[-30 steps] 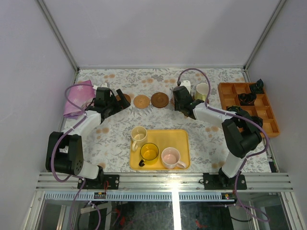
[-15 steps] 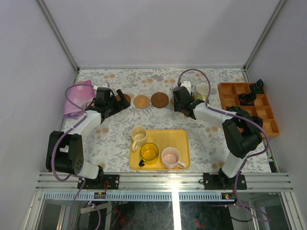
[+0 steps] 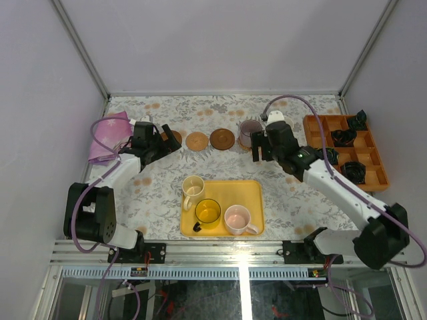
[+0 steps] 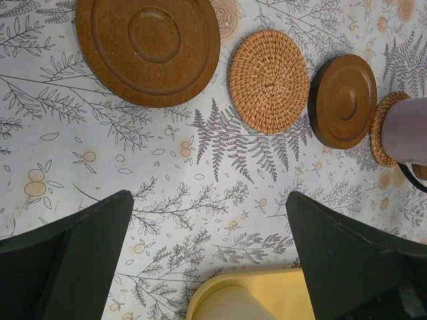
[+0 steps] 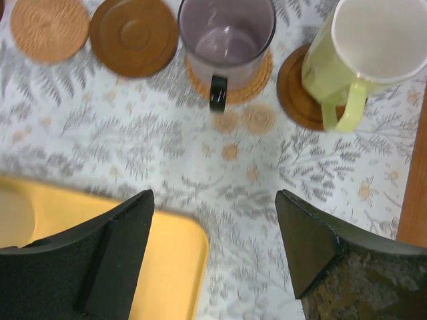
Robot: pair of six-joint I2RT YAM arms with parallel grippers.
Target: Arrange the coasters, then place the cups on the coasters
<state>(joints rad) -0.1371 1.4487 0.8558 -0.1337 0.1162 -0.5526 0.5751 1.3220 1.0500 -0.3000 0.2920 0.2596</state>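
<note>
**A:** Top external first, biggest thing down. What fills it?

**B:** The table (image 3: 160, 193) in its floral cloth. The yellow tray (image 3: 250, 193) lies at the near middle, and the orange compartment tray (image 3: 317, 130) at the far right.

**A:** And the claws?

**B:** The left gripper (image 4: 210, 220) hangs above the cloth on the near side of the coaster row's left end. Its jaws are spread wide with nothing between them. The right gripper (image 5: 213, 200) is spread and empty too, on the near side of two cups and apart from both.

**A:** Where are the cups?

**B:** Three stand on the yellow tray. The cream cup (image 3: 193, 187) is at its far left corner, the yellow cup (image 3: 207, 211) on the near side of it, and the pink cup (image 3: 237, 219) to the right of that. The grey-purple cup (image 5: 227, 37) stands upright on the right woven coaster (image 5: 257, 83), handle toward the arms. The pale green cup (image 5: 360, 50) sits to its right on the right-end dark coaster (image 5: 293, 87), which shows at the cup's left side.

**A:** The other coasters?

**B:** They are bare, in a line to the left of the grey-purple cup. The middle dark coaster (image 4: 343, 100) is just beside it, then comes the left woven coaster (image 4: 269, 80), then the left-end dark coaster (image 4: 148, 47)
</note>
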